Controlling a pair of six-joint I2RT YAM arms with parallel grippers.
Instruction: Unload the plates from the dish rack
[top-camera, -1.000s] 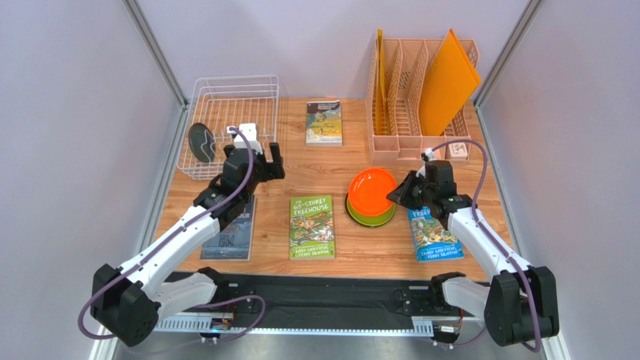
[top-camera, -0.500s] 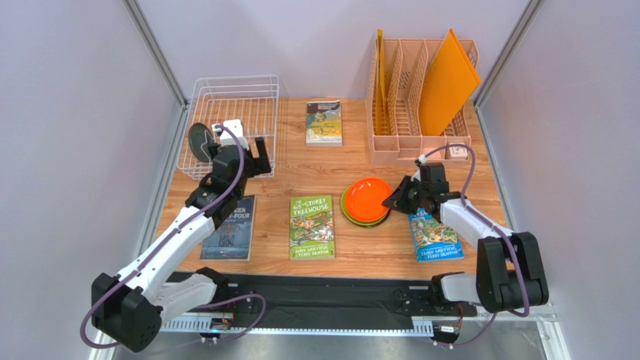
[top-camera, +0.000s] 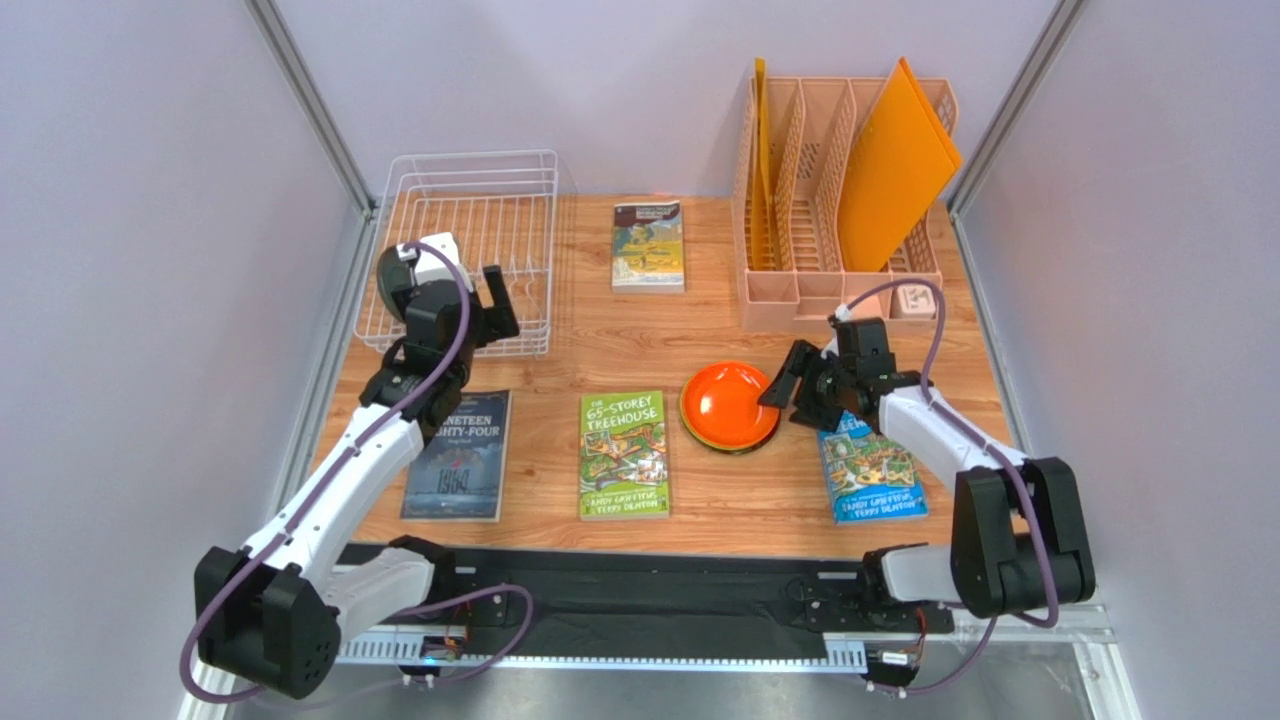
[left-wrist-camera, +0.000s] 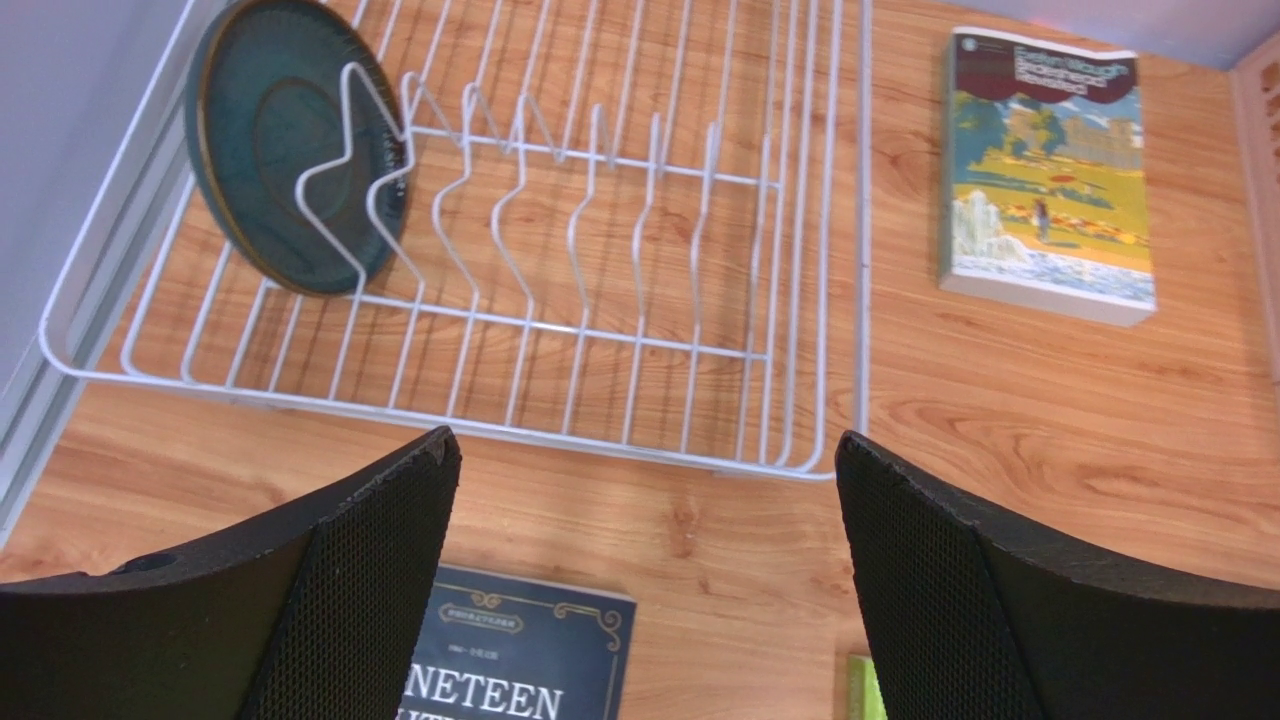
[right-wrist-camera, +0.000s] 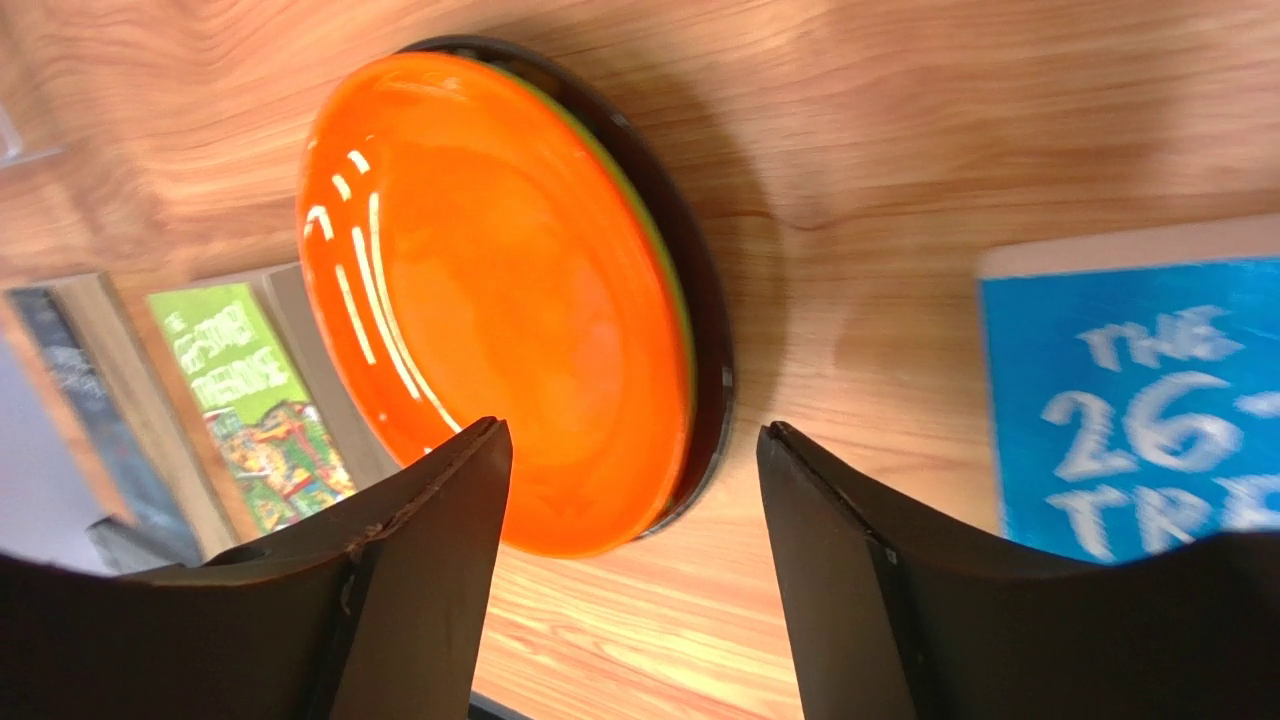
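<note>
The white wire dish rack (top-camera: 478, 210) stands at the back left. One dark teal plate (left-wrist-camera: 286, 143) leans upright in the leftmost slot of the dish rack (left-wrist-camera: 631, 285). My left gripper (top-camera: 469, 300) hovers over the rack's near edge, open and empty (left-wrist-camera: 646, 555). An orange plate (top-camera: 729, 405) lies on top of a stack of plates in the middle of the table. Under the orange plate (right-wrist-camera: 481, 300) a green rim and a dark rim show. My right gripper (top-camera: 784, 393) is open just right of the stack, touching nothing (right-wrist-camera: 631, 510).
A green book (top-camera: 624, 453) lies left of the stack and a blue book (top-camera: 869, 468) right of it. A dark book (top-camera: 458, 458) lies under my left arm, a yellow book (top-camera: 648, 245) beside the rack. A peach organizer (top-camera: 842, 195) with orange boards stands back right.
My right gripper lowered the orange plate onto the stack and let go, its jaws now apart. My left gripper moved left and back to the rack's near edge.
</note>
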